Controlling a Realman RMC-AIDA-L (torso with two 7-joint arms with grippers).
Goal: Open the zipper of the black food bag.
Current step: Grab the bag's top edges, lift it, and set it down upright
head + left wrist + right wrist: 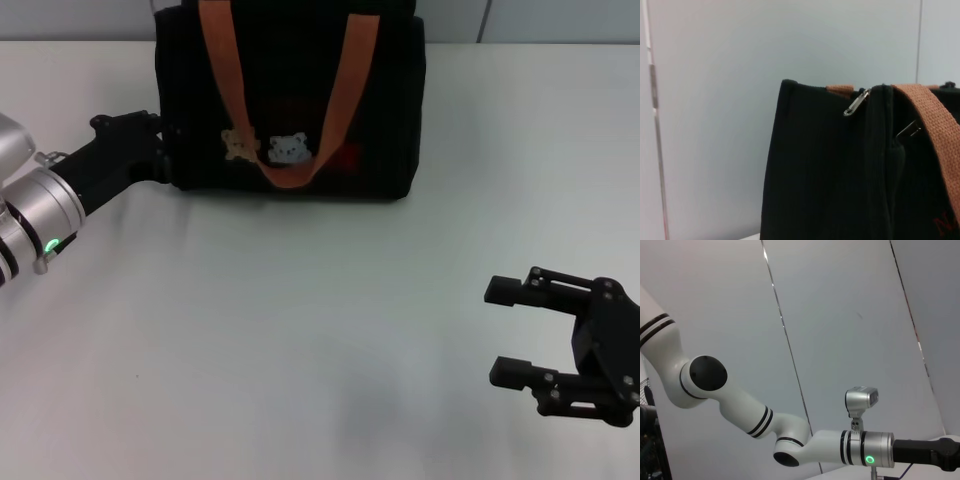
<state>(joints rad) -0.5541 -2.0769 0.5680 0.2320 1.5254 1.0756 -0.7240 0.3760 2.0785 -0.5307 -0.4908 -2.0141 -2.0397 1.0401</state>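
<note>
Left claw (165,150) sits low against the left end of the black food bag (290,100), its black body reaching in from the surface's left edge, and its tips are lost against the dark fabric, so I cannot tell whether they are spread or pressed together. The bag stands upright at the far edge of the surface (300,340), about the middle, with one orange-brown handle loop draped down its front over small bear patches (270,148) and a red mark (345,158). From the head view the zipper cannot be made out. The left wrist view shows what the head view does not: the bag's upper end seen from the side, the zipper (875,92) line running along the top edge, with a silver metal pull tab (856,103) angled up at the corner and a second metal tab (908,131) just beside a handle strap. Right claw (530,330) hovers near the surface's near right corner, well apart from the bag, fingers spread wide. The right wrist view shows only the left arm (790,440), its green light lit, against a pale wall.
</note>
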